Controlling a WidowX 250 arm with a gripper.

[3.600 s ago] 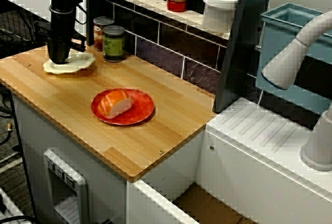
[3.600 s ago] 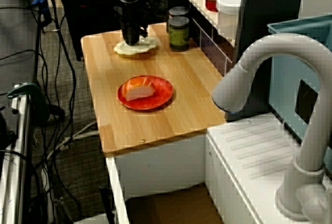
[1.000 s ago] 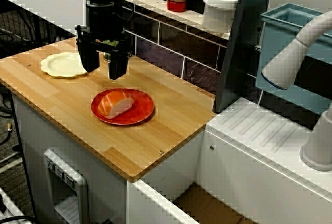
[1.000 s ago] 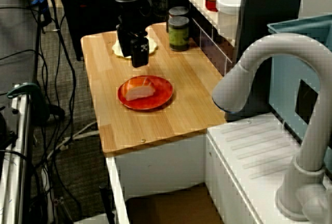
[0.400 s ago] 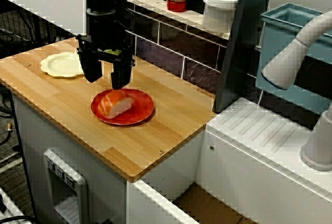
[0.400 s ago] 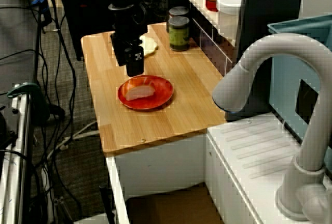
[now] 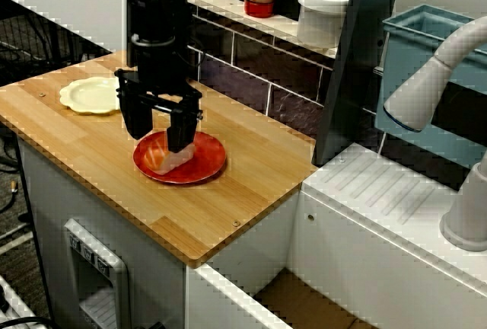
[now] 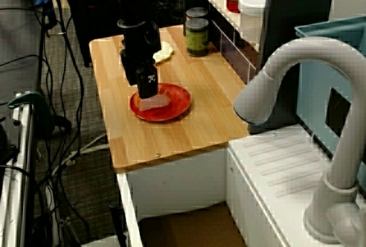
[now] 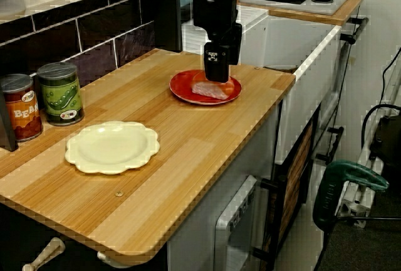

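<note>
The pincer (image 7: 158,140) is spread apart and holds nothing; its two fingers stand on either side of the salmon piece (image 7: 181,160). The piece lies on the red plate (image 7: 213,163), near the middle of the bench (image 7: 251,161). A cream plate (image 7: 87,94) sits further left.

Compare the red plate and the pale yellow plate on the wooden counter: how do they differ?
The red plate is red with a smooth round rim; the yellow plate is pale with a scalloped rim. The red plate carries a salmon piece; the yellow plate holds nothing. The red plate lies under the open gripper; the yellow plate lies apart, near the green can. Both lie flat on the counter.
</note>
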